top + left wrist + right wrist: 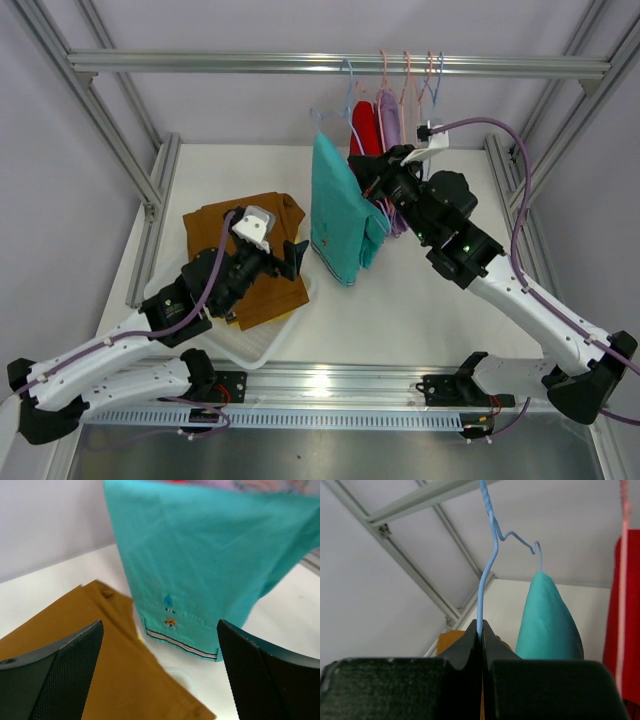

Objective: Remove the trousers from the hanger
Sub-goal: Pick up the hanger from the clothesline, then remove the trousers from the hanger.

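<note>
**Teal trousers hang on a hanger gripped by the right arm**

The right gripper [481, 630] is clamped shut on a thin blue wire hanger [479, 605], over which the folded teal cloth trousers [340, 215] are draped above the table. The left gripper [296, 254] is spread wide and holds nothing. It hovers over folded brown trousers [285, 205] in a white tray [255, 345], just beside the teal pair. Red trousers [365, 128] and lilac trousers [390, 120] hang from the metal rail [250, 63] behind.

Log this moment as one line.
left gripper: open, facing teal trousers | right gripper: shut on blue hanger | teal trousers: on hanger | brown trousers: in tray
</note>
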`<state>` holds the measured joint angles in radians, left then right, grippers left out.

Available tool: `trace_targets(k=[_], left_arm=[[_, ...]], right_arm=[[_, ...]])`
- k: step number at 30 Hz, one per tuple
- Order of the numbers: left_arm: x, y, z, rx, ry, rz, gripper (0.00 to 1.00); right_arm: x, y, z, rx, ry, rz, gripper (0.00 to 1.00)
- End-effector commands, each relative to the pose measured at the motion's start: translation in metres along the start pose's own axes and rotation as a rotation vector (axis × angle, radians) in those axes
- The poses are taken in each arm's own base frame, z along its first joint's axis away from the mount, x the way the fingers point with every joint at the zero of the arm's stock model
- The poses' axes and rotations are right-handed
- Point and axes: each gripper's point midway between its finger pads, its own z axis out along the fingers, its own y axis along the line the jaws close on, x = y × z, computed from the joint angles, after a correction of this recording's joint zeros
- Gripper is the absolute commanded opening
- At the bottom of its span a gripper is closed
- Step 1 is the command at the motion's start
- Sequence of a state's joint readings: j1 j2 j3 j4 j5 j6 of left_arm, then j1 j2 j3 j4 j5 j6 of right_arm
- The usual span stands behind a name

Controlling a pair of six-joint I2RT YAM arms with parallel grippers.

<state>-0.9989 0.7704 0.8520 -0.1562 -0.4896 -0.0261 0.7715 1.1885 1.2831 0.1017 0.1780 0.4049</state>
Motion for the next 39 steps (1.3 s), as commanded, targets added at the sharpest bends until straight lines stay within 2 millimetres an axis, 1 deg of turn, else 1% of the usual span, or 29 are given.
trace_targets(k=[1, 2, 4, 5, 6, 7, 8, 9, 11, 12, 13, 14, 15, 16, 17, 19, 21, 22, 24, 26, 27, 29, 30, 31, 32, 37, 38, 39], left_arm=[[-0.049, -0.018, -0.007, 0.062, -0.131, -0.054, 0.99], [-0.051, -0.022, -0.009, 0.048, -0.137, -0.055, 0.99], [-0.047, -0.033, -0.003, 0.059, -0.128, -0.051, 1.0], [-0.052, -0.044, -0.004, 0.085, -0.148, -0.041, 1.0], [-0.055, -0.049, -0.003, 0.08, -0.161, -0.043, 0.99], [-0.049, -0.058, 0.004, 0.084, -0.149, -0.027, 0.99], [-0.049, -0.07, 0.003, 0.106, -0.153, -0.024, 1.0], [-0.046, -0.077, 0.011, 0.093, -0.155, -0.008, 0.99], [-0.042, -0.09, 0.015, 0.095, -0.158, 0.008, 1.0], [-0.043, -0.092, 0.019, 0.081, -0.168, -0.001, 1.0], [-0.039, -0.096, 0.022, 0.08, -0.164, 0.002, 0.99], [-0.029, -0.101, 0.028, 0.074, -0.148, 0.013, 0.99], [-0.028, -0.102, 0.031, 0.068, -0.159, -0.002, 0.99], [-0.026, -0.102, 0.033, 0.051, -0.161, -0.004, 0.99], [-0.018, -0.104, 0.038, 0.043, -0.152, 0.007, 0.99], [-0.019, -0.103, 0.042, 0.016, -0.166, 0.007, 0.99], [-0.01, -0.104, 0.048, -0.005, -0.157, 0.042, 0.99], [-0.017, -0.103, 0.05, -0.021, -0.176, 0.028, 0.99], [-0.015, -0.104, 0.055, -0.034, -0.175, 0.05, 0.99], [-0.016, -0.1, 0.061, -0.054, -0.176, 0.045, 0.99], [-0.011, -0.102, 0.065, -0.057, -0.167, 0.055, 0.99], [-0.01, -0.098, 0.072, -0.075, -0.165, 0.055, 0.99], [-0.006, -0.099, 0.076, -0.079, -0.155, 0.064, 0.99], [-0.004, -0.095, 0.08, -0.091, -0.149, 0.069, 0.99], [-0.005, -0.095, 0.082, -0.099, -0.151, 0.07, 1.0], [0.011, -0.087, 0.099, -0.14, -0.121, 0.072, 0.99], [0.01, -0.087, 0.101, -0.141, -0.125, 0.053, 0.99], [0.013, -0.089, 0.102, -0.134, -0.118, 0.053, 0.99]], right_arm=[[-0.061, 0.005, -0.008, 0.045, -0.22, 0.026, 0.0], [-0.058, 0.003, -0.006, 0.054, -0.216, 0.028, 0.0], [-0.055, 0.0, -0.006, 0.085, -0.219, 0.035, 0.0], [-0.052, -0.002, -0.004, 0.099, -0.216, 0.035, 0.0], [-0.051, 0.0, -0.005, 0.102, -0.217, 0.04, 0.0], [-0.05, -0.002, -0.004, 0.118, -0.218, 0.042, 0.0], [-0.049, -0.002, -0.004, 0.124, -0.215, 0.042, 0.0], [-0.046, -0.003, -0.004, 0.133, -0.213, 0.044, 0.0], [-0.046, -0.003, -0.004, 0.139, -0.211, 0.047, 0.0], [-0.043, -0.002, -0.005, 0.141, -0.204, 0.046, 0.0], [-0.041, -0.001, -0.005, 0.141, -0.199, 0.046, 0.0], [-0.041, 0.0, -0.007, 0.144, -0.199, 0.05, 0.0], [-0.041, 0.0, -0.008, 0.145, -0.197, 0.049, 0.0], [-0.039, 0.0, -0.009, 0.146, -0.192, 0.05, 0.0], [-0.036, 0.0, -0.01, 0.143, -0.188, 0.049, 0.0], [-0.036, 0.001, -0.012, 0.137, -0.185, 0.052, 0.0], [-0.033, 0.001, -0.015, 0.131, -0.18, 0.057, 0.0], [-0.036, 0.001, -0.018, 0.128, -0.185, 0.061, 0.0], [-0.035, 0.001, -0.021, 0.123, -0.186, 0.067, 0.0], [-0.041, 0.003, -0.027, 0.114, -0.197, 0.076, 0.0], [-0.039, 0.003, -0.028, 0.109, -0.193, 0.077, 0.0], [-0.046, 0.005, -0.035, 0.099, -0.206, 0.086, 0.0], [-0.046, 0.005, -0.037, 0.096, -0.208, 0.087, 0.0], [-0.047, 0.004, -0.039, 0.096, -0.209, 0.086, 0.0], [-0.052, 0.005, -0.043, 0.091, -0.219, 0.089, 0.0], [-0.053, 0.006, -0.052, 0.07, -0.216, 0.096, 0.0], [-0.05, 0.006, -0.054, 0.068, -0.21, 0.094, 0.0], [-0.052, 0.006, -0.056, 0.062, -0.214, 0.101, 0.0]])
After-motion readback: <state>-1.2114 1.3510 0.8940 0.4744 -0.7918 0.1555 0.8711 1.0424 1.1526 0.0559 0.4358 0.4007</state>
